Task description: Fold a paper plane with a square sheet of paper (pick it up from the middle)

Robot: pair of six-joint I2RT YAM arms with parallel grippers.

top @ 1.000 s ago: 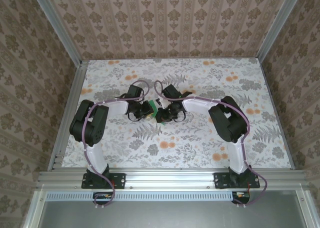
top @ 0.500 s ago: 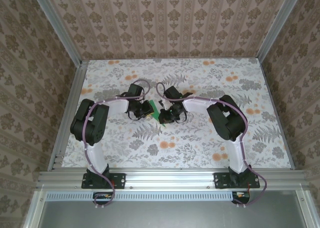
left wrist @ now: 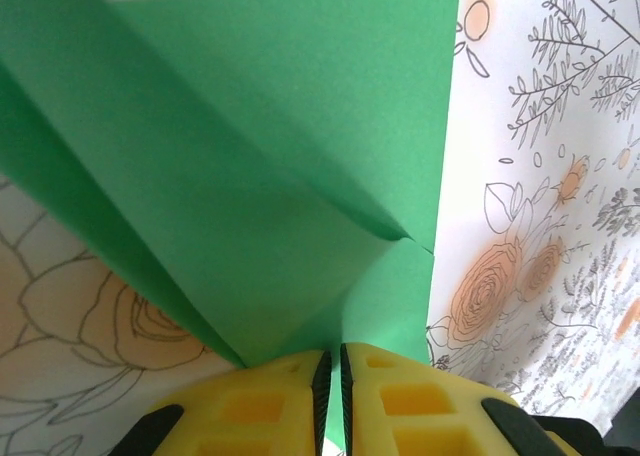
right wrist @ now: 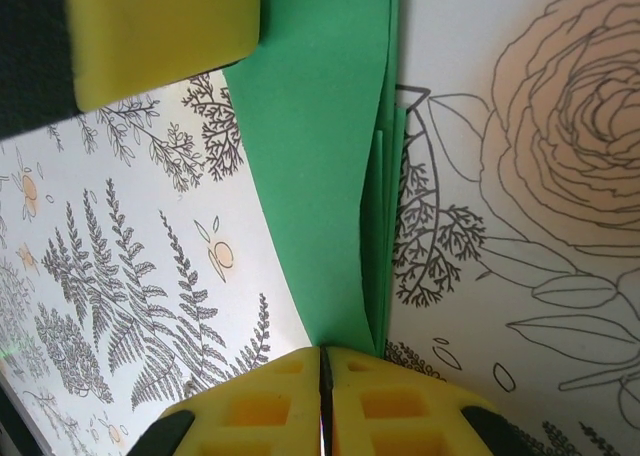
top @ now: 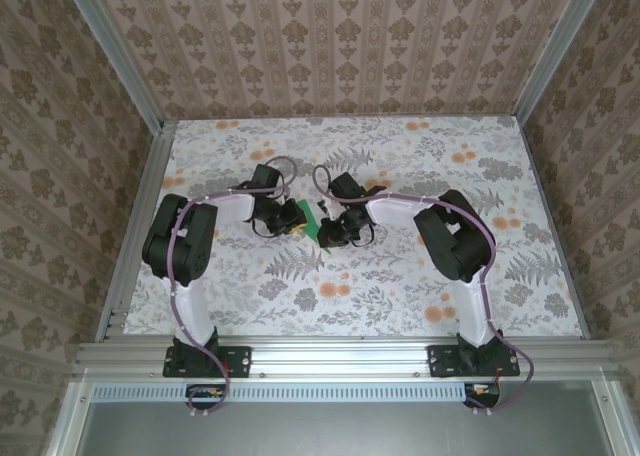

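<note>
The green sheet of paper (top: pixel 311 214) is folded into layered flaps with sharp creases and lies between both grippers on the middle of the table. In the left wrist view the paper (left wrist: pixel 260 156) fans out from my left gripper (left wrist: pixel 332 366), whose yellow jaws are slightly open over its lower tip. In the right wrist view a narrower, stacked fold of the paper (right wrist: pixel 330 176) runs up from my right gripper (right wrist: pixel 322 361), shut on its end. From above, the left gripper (top: pixel 296 217) and the right gripper (top: pixel 323 227) meet almost tip to tip.
The floral-print table (top: pixel 400 276) lies under the arms, with aluminium rails along its left (top: pixel 135 246) and right (top: pixel 555 246) sides. A yellow finger of the left gripper (right wrist: pixel 160 36) sits close above the paper in the right wrist view.
The left arm has barely moved. The right arm and the paper between the grippers have barely moved.
</note>
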